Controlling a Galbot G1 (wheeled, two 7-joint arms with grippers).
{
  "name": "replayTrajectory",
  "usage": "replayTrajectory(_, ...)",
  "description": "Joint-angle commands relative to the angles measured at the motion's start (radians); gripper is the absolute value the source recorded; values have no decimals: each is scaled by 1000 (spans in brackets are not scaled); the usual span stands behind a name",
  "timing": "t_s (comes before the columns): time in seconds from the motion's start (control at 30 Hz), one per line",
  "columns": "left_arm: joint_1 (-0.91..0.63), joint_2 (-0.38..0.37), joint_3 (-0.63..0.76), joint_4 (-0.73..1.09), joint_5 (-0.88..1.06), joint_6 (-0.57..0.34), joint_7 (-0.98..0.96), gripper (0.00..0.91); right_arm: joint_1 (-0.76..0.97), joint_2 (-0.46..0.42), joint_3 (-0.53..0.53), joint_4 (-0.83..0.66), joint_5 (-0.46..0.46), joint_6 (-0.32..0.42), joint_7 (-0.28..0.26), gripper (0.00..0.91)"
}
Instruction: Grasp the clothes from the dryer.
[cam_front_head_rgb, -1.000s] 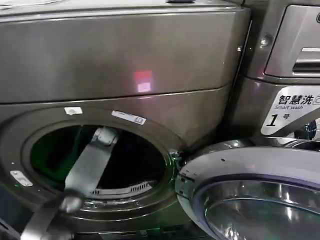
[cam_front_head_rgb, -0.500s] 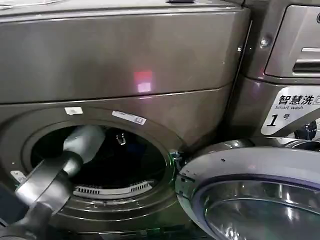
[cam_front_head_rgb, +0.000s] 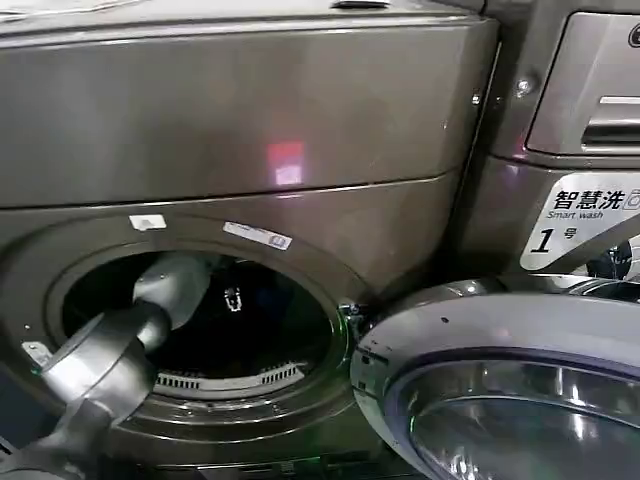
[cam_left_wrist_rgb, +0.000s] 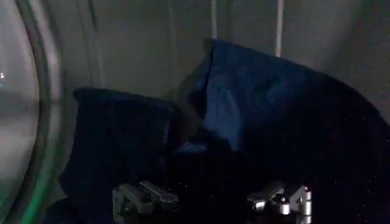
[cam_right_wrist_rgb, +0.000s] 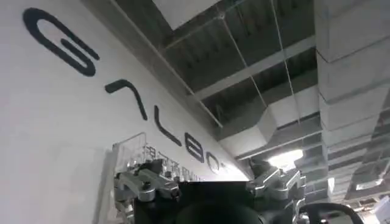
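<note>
Left arm has pushed deeper through the round grey dryer opening (cam_front_head_rgb: 200, 395). Left pincer (cam_left_wrist_rgb: 213, 199) jaws apart, hovering just over the dark blue clothes (cam_left_wrist_rgb: 256, 109) heaped in the drum; nothing gripped yet. Right pincer (cam_right_wrist_rgb: 210, 190) parked, apart, aimed at the ceiling.

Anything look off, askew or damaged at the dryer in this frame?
Nothing stands out. The dryer door hangs fully open, the left arm reaches through the opening, and the left gripper, fingers spread, faces the crumpled dark blue clothes in the drum. The right gripper is raised, pointing at the ceiling, away from the dryer.
</note>
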Motion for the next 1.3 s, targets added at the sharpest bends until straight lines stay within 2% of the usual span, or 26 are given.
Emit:
replayTrajectory(0.03,8,-6,11,23,2,-5,12,0,5,0,-1,-3,-3,1,-1,907)
replayTrajectory(0.33,-2,-4,6,19,-15,-8,9,0,13,2,-10,-11,-22,3,-4,907)
replayTrajectory(0.5,-8,1,-38,-17,-95,-7,-49,0,21,3,-15,-14,-26,4,-3,907)
replayTrajectory(0.63,39,15,-181,-131,-214,22,-189,0,29,8,-27,-8,-27,5,1,907)
replayTrajectory(0.87,193,4,-451,-264,-325,23,-592,0,36,5,-38,-7,-25,10,6,907)
replayTrajectory(0.97,298,4,-607,-425,-360,47,-725,0,36,11,-43,-6,-26,20,7,907)
replayTrajectory(1.07,388,17,-679,-609,-407,33,-882,0,35,13,-46,1,-26,21,2,907)
replayTrajectory(1.23,531,30,-789,-908,-471,44,-1060,0,37,20,-41,33,-26,-6,-47,907)
replayTrajectory(1.3,601,25,-812,-1021,-488,40,-1123,0,38,24,-41,44,-63,-32,-62,907)
